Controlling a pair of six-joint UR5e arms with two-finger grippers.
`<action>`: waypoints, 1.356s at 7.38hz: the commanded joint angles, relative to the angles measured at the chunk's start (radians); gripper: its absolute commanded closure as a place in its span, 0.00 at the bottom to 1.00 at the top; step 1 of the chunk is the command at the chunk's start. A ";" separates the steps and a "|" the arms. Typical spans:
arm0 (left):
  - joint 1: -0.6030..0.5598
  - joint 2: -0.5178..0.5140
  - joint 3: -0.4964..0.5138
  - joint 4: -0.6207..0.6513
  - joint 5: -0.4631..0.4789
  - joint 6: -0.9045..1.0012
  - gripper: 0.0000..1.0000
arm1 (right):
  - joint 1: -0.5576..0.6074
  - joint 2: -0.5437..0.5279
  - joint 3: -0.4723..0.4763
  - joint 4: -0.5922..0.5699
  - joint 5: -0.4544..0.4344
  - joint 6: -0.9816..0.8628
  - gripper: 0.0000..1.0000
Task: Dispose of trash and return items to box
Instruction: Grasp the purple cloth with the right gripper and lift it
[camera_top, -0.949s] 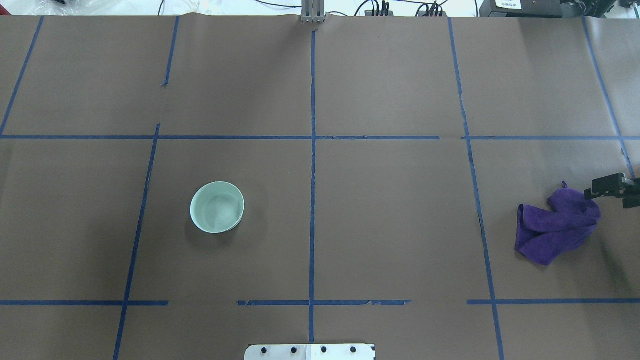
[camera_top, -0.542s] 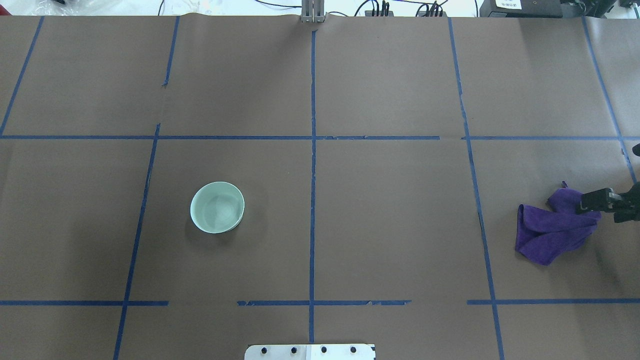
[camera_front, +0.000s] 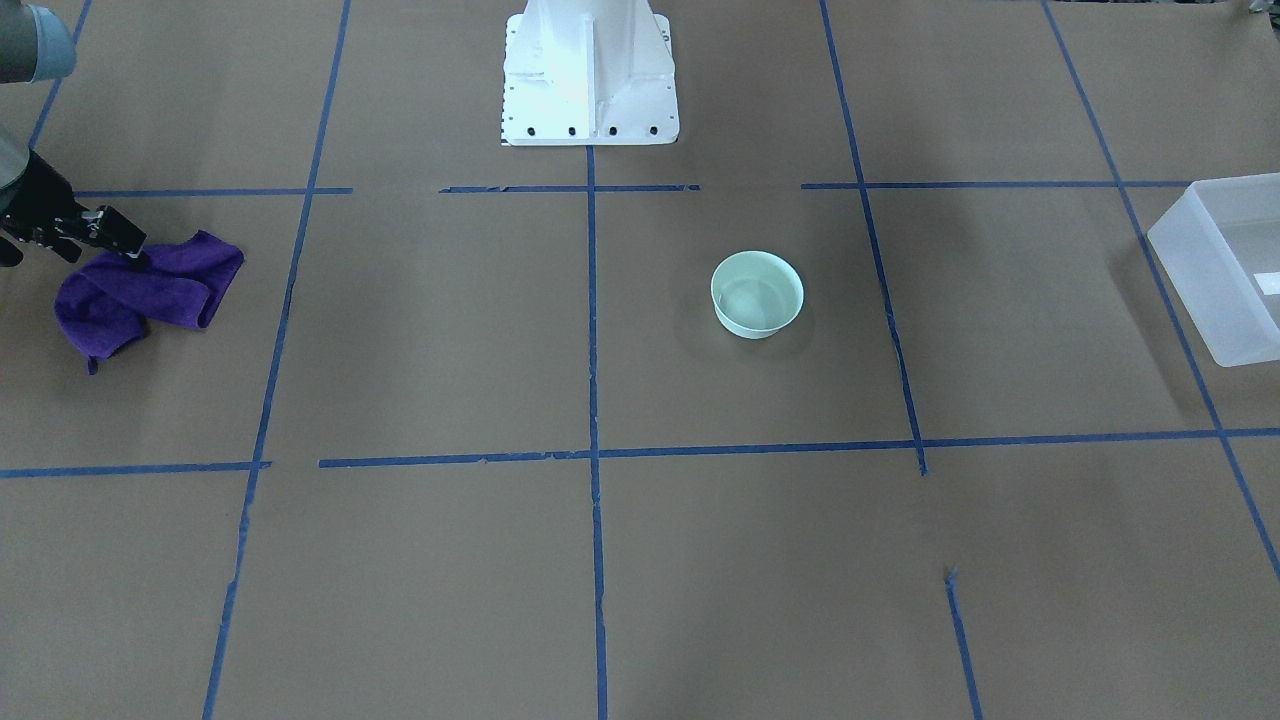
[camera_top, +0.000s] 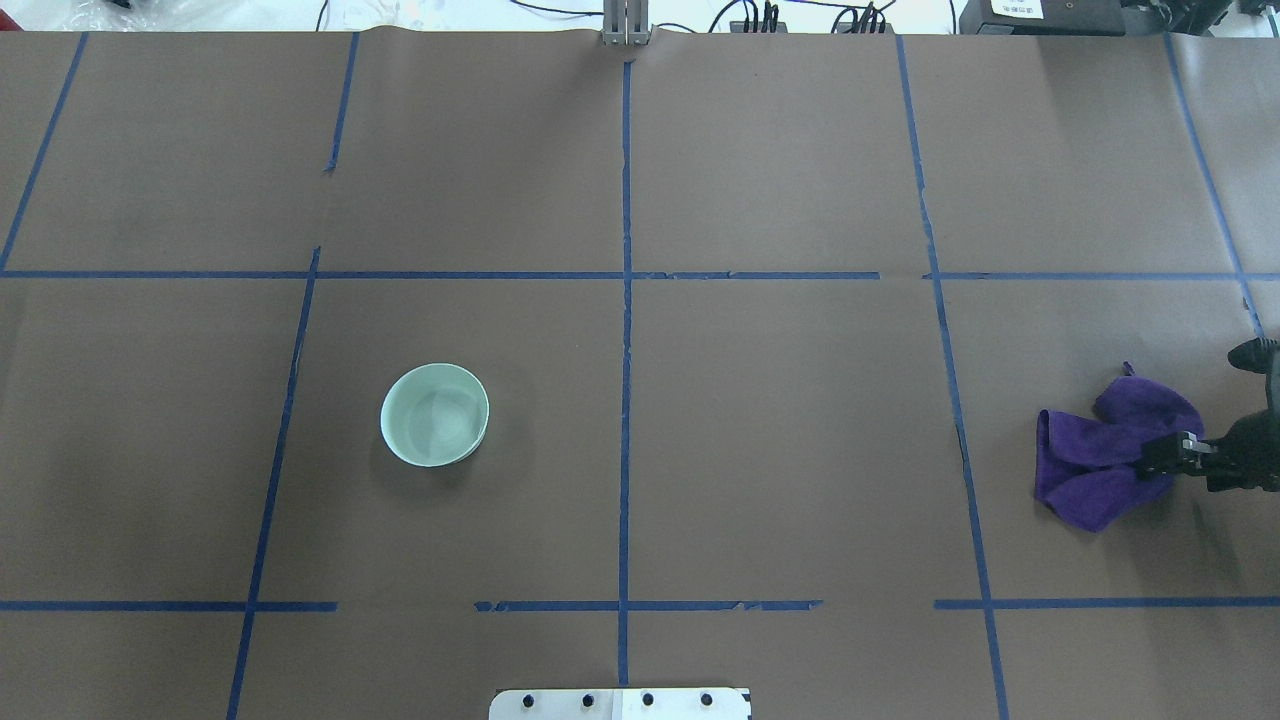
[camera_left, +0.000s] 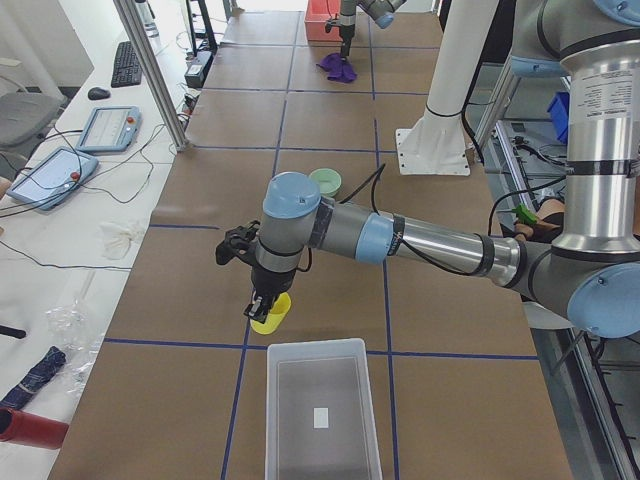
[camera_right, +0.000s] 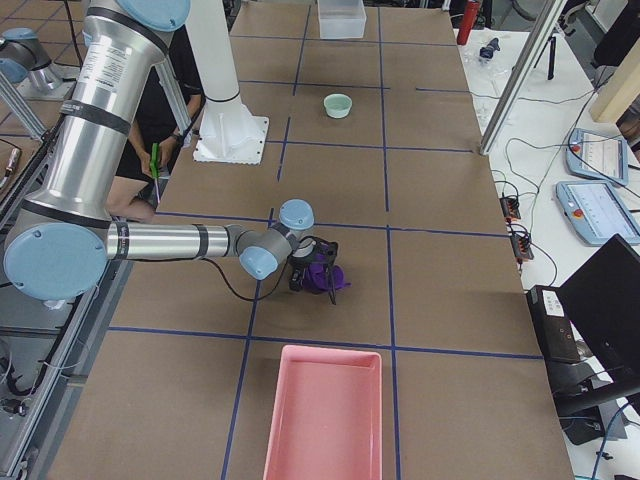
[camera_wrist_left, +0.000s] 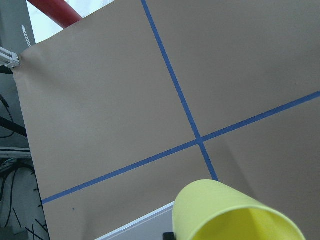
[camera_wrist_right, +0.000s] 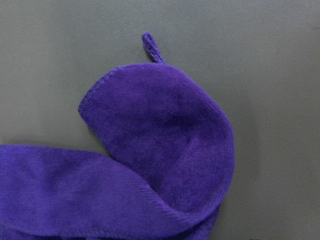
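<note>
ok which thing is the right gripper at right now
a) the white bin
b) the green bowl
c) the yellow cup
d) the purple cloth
d: in the overhead view the right gripper is over the purple cloth, and the right wrist view is filled with that cloth. The pale green bowl sits far across the table.

Clearance | we see bare brown paper tabletop (camera_top: 780, 440) between pale green round bowl (camera_top: 434, 414) and crumpled purple cloth (camera_top: 1090, 460) | frosted translucent plastic bin (camera_front: 1190, 290) blocks left end.

Brown paper covers the worktop (camera_top: 780, 160), gridded with blue tape (camera_top: 626, 400). Beyond its far edge, past an aluminium post (camera_left: 152, 75), a white bench (camera_left: 60, 240) bears a keyboard (camera_left: 126, 63) and a tablet (camera_left: 110, 128).
</note>
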 joint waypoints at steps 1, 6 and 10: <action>-0.013 0.002 0.085 -0.008 0.011 0.087 1.00 | 0.002 -0.001 -0.006 0.001 -0.007 -0.007 1.00; -0.031 0.031 0.276 -0.142 0.005 0.079 1.00 | 0.156 -0.053 0.168 -0.013 0.095 -0.021 1.00; -0.023 0.135 0.294 -0.222 -0.109 -0.050 1.00 | 0.440 -0.026 0.297 -0.355 0.145 -0.455 1.00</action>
